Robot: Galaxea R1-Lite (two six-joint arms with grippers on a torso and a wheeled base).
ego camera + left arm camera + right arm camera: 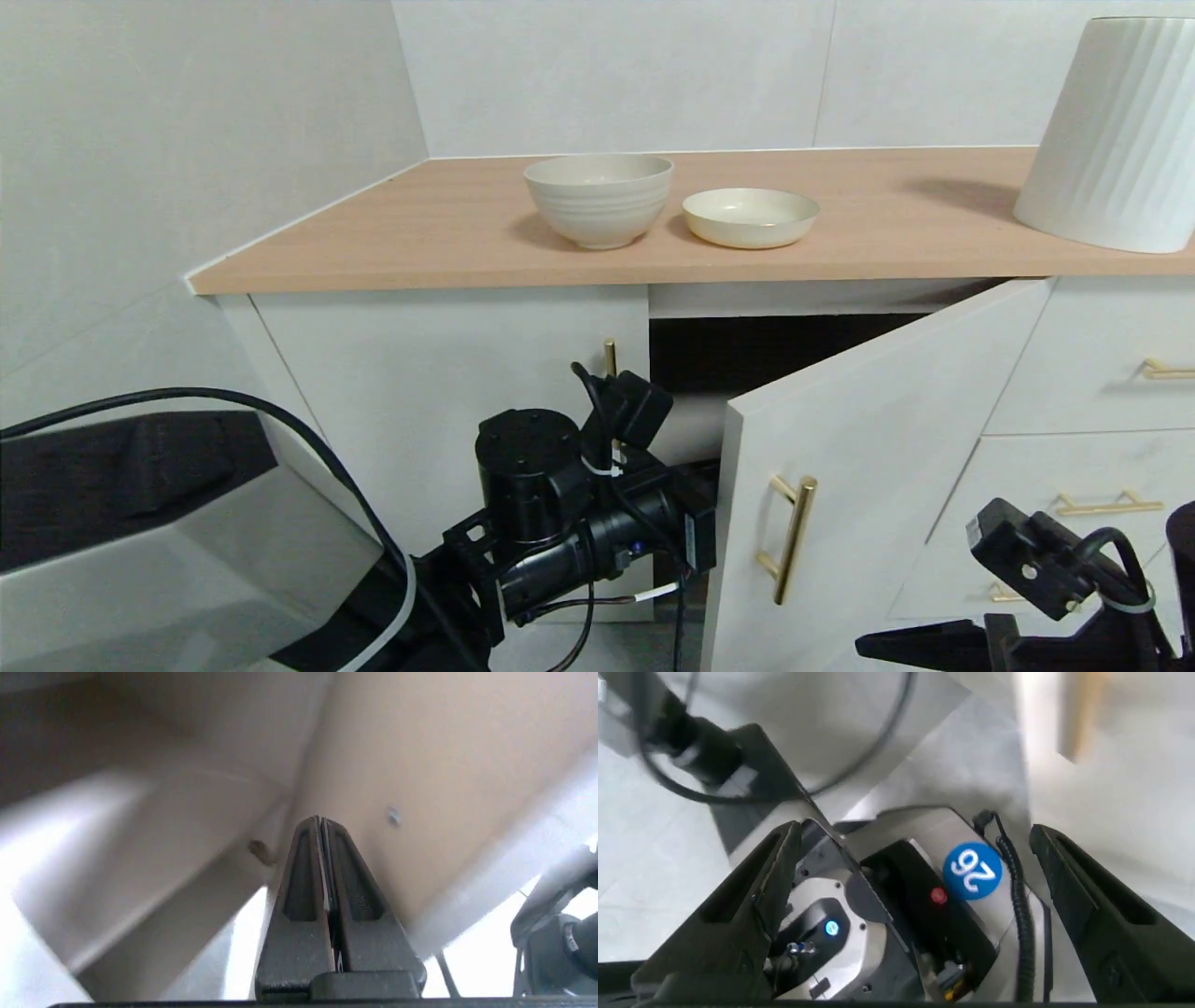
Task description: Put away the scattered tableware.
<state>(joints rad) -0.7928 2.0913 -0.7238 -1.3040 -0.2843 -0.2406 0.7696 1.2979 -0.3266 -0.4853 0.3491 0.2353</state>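
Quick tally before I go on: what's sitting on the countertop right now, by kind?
Deep ribbed bowl: 1
Shallow plate: 1
Tall white fluted container: 1
Total on the countertop: 3

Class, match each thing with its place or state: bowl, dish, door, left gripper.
Things:
1 bowl
2 dish
3 door
4 left gripper

Places or states:
A jaws shut
B swung open
C on the counter, right of its neighbour
D on the counter, left of its neighbour

Pairs: 1-D, 2-C, 3-B, 4-A
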